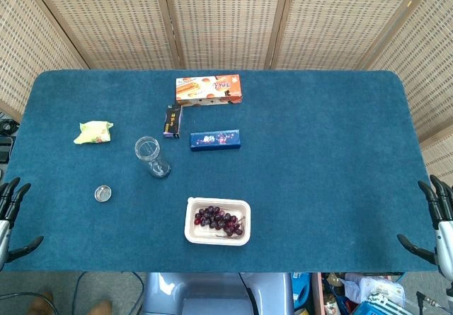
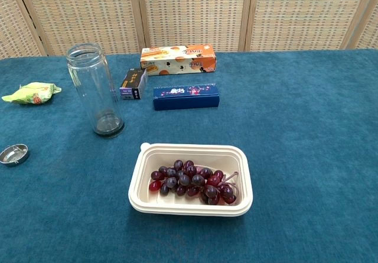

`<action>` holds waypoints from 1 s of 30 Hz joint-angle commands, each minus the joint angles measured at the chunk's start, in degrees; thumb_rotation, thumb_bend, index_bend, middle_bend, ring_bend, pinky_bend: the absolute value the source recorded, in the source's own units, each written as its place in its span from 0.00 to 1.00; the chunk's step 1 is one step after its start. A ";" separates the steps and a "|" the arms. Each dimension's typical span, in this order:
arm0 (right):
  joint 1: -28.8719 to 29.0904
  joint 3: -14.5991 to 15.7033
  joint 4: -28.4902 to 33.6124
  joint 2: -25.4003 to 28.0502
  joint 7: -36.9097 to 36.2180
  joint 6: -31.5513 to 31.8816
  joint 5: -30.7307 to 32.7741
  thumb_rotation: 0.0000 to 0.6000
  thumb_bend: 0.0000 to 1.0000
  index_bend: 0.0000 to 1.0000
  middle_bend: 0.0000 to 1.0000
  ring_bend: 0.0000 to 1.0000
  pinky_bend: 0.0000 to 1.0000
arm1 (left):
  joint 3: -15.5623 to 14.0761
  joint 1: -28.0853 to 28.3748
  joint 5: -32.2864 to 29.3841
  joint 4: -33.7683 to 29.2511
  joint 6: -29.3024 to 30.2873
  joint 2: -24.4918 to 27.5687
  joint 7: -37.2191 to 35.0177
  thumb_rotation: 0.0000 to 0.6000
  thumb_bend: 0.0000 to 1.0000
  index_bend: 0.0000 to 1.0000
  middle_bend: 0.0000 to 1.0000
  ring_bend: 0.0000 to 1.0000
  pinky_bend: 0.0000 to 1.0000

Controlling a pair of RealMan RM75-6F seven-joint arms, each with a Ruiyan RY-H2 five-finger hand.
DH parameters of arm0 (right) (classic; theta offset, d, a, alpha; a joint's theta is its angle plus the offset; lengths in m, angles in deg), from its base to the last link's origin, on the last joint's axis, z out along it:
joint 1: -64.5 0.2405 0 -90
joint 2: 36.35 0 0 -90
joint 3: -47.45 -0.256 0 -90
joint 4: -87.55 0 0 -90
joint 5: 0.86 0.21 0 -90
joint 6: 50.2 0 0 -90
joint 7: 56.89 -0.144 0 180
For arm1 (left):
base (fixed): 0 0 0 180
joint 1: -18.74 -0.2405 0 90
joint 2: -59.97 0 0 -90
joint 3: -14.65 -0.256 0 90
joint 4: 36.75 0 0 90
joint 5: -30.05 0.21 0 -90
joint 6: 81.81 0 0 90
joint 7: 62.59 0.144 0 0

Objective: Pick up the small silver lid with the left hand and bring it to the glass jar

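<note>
Grapes [image 2: 192, 182] sit closest to me, a dark purple bunch in a cream tray [image 2: 190, 207] at the near middle of the blue bench [image 1: 318, 173]. My left hand [image 1: 10, 219] hangs off the bench's near left corner, fingers spread apart, holding nothing. My right hand [image 1: 435, 224] is the same at the near right corner, fingers apart and empty. Neither touches any object; chest view shows neither hand.

Small silver lid [image 1: 103, 193] lies flat on the bench, left of the tray, well apart from my left hand. It shows at the left edge of the chest view too [image 2: 14, 154]. Glass jar [image 2: 94, 89] stands upright with an open mouth, just beyond and right of the lid, not touching it.

Yellow-green snack packet [image 1: 93, 132] lies further back on the left, apart from the jar. Behind the jar is a small dark box [image 1: 173, 120], and just right of that a long blue box [image 1: 214, 139]. An orange biscuit box [image 1: 209, 89] lies behind both, furthest from me. Print on the boxes is too small to read. Woven panel screens [image 1: 226, 18] stand behind the bench.
</note>
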 commanded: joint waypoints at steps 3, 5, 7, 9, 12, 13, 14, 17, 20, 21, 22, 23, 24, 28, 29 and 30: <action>-0.04 -0.05 -0.05 0.07 -0.38 0.01 0.14 1.00 0.00 0.01 0.00 0.00 0.00 | -0.09 0.10 -0.02 0.06 -0.37 -0.10 0.07 1.00 0.17 0.00 0.00 0.00 0.00; -0.03 -0.04 -0.06 0.07 -0.55 -0.10 0.26 1.00 0.00 0.01 0.00 0.00 0.00 | -0.10 0.69 -0.34 0.22 -1.62 -0.23 -0.35 1.00 0.17 0.00 0.00 0.00 0.00; -0.04 -0.12 0.00 0.11 -0.77 -0.06 0.37 1.00 0.00 0.01 0.00 0.00 0.00 | 0.30 2.00 -1.47 0.74 -4.09 -0.50 -1.15 1.00 0.17 0.00 0.00 0.00 0.00; 0.02 -0.20 -0.01 0.14 -0.97 -0.14 0.49 1.00 0.00 0.01 0.00 0.00 0.00 | 1.13 3.85 -3.11 1.51 -7.20 -0.97 -1.89 1.00 0.17 0.00 0.00 0.00 0.00; 0.08 -0.22 -0.04 0.18 -1.09 -0.34 0.68 1.00 0.00 0.01 0.00 0.00 0.00 | 3.16 7.30 -5.53 4.18 -11.83 -3.06 -4.42 1.00 0.17 0.10 0.00 0.00 0.00; 0.12 -0.30 -0.07 0.20 -1.18 -0.44 0.88 1.00 0.00 0.01 0.00 0.00 0.00 | 3.81 9.17 -7.16 5.38 -15.17 -3.99 -5.42 1.00 0.17 0.17 0.00 0.00 0.00; 0.16 -0.38 -0.12 0.19 -1.24 -0.51 1.09 1.00 0.00 0.01 0.00 0.00 0.00 | 4.43 10.67 -8.61 6.32 -17.76 -4.65 -5.55 1.00 0.17 0.25 0.00 0.00 0.00; 0.32 -0.61 -0.28 0.19 -1.58 -0.92 1.81 1.00 0.00 0.01 0.00 0.00 0.00 | 6.03 14.29 -12.00 9.40 -23.02 -7.34 -4.16 1.00 0.17 0.39 0.00 0.00 0.00; 0.50 -0.65 -0.44 0.09 -1.51 -1.42 2.22 1.00 0.00 0.01 0.00 0.00 0.00 | 7.06 16.07 -14.75 11.04 -25.56 -9.15 -3.17 1.00 0.17 0.44 0.00 0.00 0.00; 0.56 -0.67 -0.46 0.07 -1.49 -1.55 2.29 1.00 0.00 0.01 0.00 0.00 0.00 | 7.26 16.42 -15.37 11.38 -26.00 -9.54 -2.82 1.00 0.17 0.45 0.00 0.00 0.00; 0.64 -0.67 -0.50 0.04 -1.50 -1.77 2.43 1.00 0.00 0.01 0.00 0.00 0.00 | 7.58 16.98 -16.28 11.97 -26.72 -10.20 -2.41 1.00 0.17 0.46 0.00 0.00 0.00; 0.74 -0.67 -0.60 0.01 -1.56 -2.09 2.66 1.00 0.00 0.01 0.00 0.00 0.00 | 8.02 17.87 -17.72 12.96 -28.16 -11.20 -2.06 1.00 0.18 0.46 0.00 0.00 0.00; 0.82 -0.69 -0.62 0.00 -1.60 -2.25 2.77 1.00 0.00 0.01 0.00 0.00 0.00 | 8.28 18.40 -18.61 13.60 -28.85 -11.84 -1.63 1.00 0.19 0.47 0.00 0.00 0.00; 0.94 -0.80 -0.80 0.07 -2.08 -2.59 3.17 1.00 0.00 0.01 0.00 0.00 0.00 | 8.73 19.92 -21.39 16.04 -30.69 -14.17 0.08 1.00 0.28 0.48 0.00 0.00 0.00; 0.96 -0.82 -0.82 0.09 -2.16 -2.64 3.23 1.00 0.00 0.01 0.00 0.00 0.00 | 8.75 20.18 -21.76 16.49 -30.99 -14.59 0.15 1.00 0.29 0.49 0.00 0.00 0.00; 0.98 -0.83 -0.83 0.12 -2.31 -2.71 3.32 1.00 0.00 0.01 0.00 0.00 0.00 | 8.67 20.50 -22.06 17.19 -31.34 -15.17 0.28 1.00 0.31 0.49 0.00 0.00 0.00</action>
